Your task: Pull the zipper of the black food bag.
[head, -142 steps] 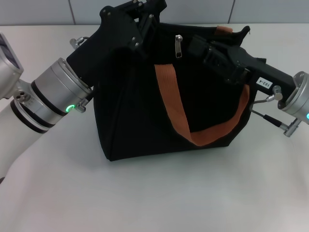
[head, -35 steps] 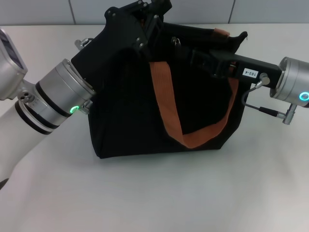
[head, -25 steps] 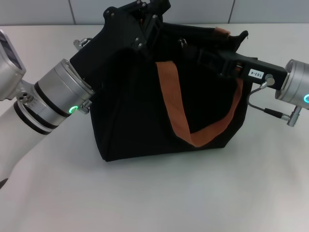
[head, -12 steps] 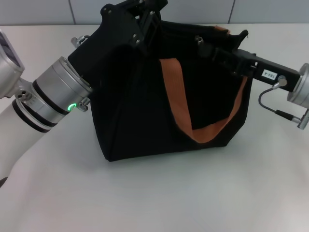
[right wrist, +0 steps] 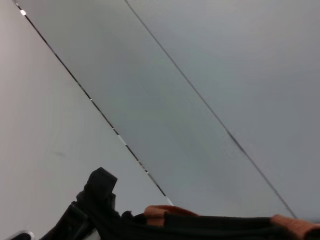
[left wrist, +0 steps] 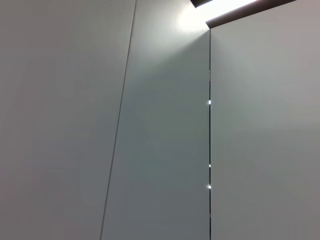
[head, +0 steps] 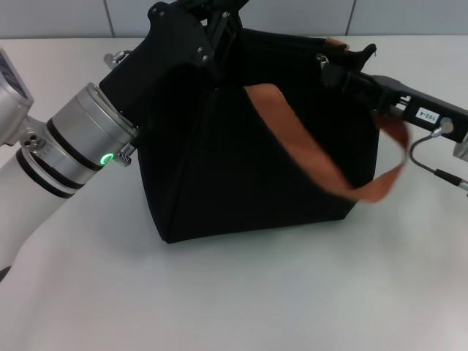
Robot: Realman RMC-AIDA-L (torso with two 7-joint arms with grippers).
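Observation:
The black food bag (head: 241,168) stands upright on the table in the head view. My left gripper (head: 219,25) is at the bag's top left corner, shut on the fabric edge. My right gripper (head: 330,69) is at the top right of the bag, shut on the small silver zipper (head: 322,58) near the right end of the zip track. An orange-brown strap handle (head: 307,157) hangs across the front and swings out past the bag's right side. The right wrist view shows the bag's top rim (right wrist: 200,225) and a piece of strap (right wrist: 159,214).
The bag sits on a white table (head: 256,292) with bare surface in front and to both sides. A grey tiled wall (head: 292,14) stands close behind. The left wrist view shows only wall panels (left wrist: 160,125).
My right gripper has moved to the right along the bag's top, taking the zipper pull with it. The front strap handle has swung out to the right. The left gripper stays at its corner.

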